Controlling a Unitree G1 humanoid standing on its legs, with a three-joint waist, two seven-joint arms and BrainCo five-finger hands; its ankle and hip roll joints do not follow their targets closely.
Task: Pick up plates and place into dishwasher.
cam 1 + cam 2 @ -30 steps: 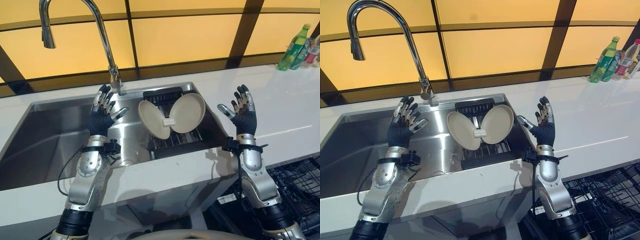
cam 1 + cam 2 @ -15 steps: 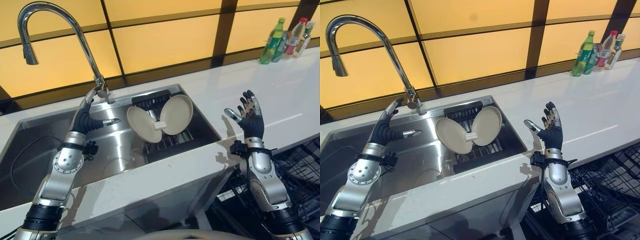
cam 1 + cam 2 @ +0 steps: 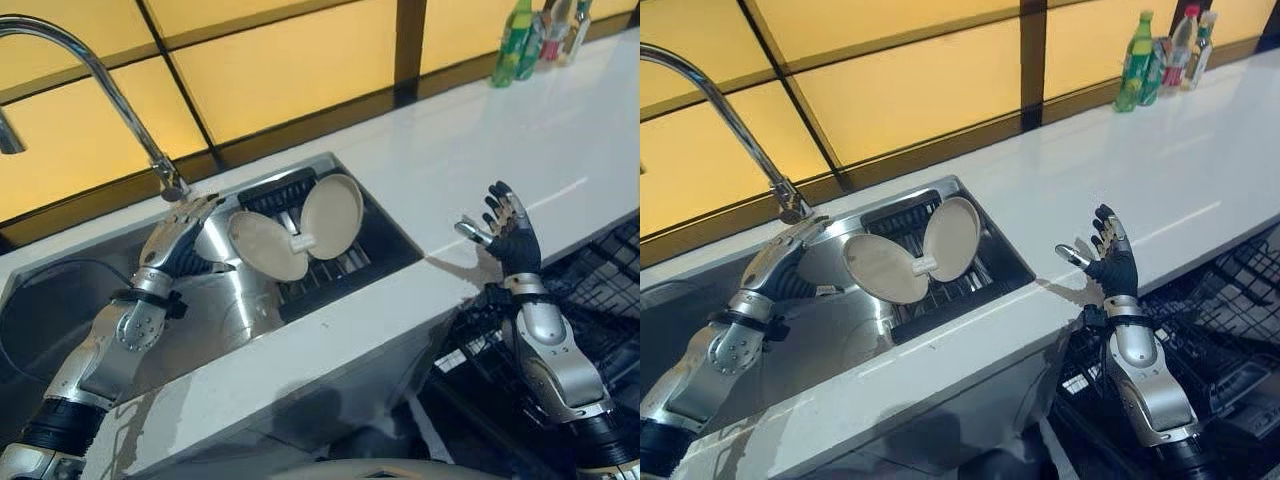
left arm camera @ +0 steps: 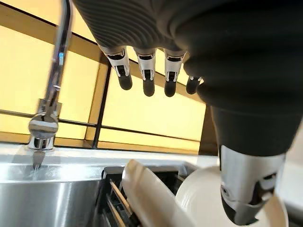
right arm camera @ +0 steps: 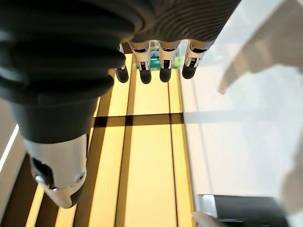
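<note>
Two cream plates stand on edge in a black rack at the right end of the steel sink. The left plate and the right plate lean apart, with a small white piece between them. My left hand is open just left of the left plate, its thumb close to the rim; I cannot tell if it touches. Past its straight fingers both plates show close. My right hand is open and raised over the counter's front edge, holding nothing.
A tall curved faucet rises behind the sink. Several bottles stand at the far right of the white counter. The open dishwasher's black wire rack lies below the counter edge at the lower right.
The camera has swung right and down. My left hand has moved from the faucet base closer to the left plate. My right hand stays raised and open.
</note>
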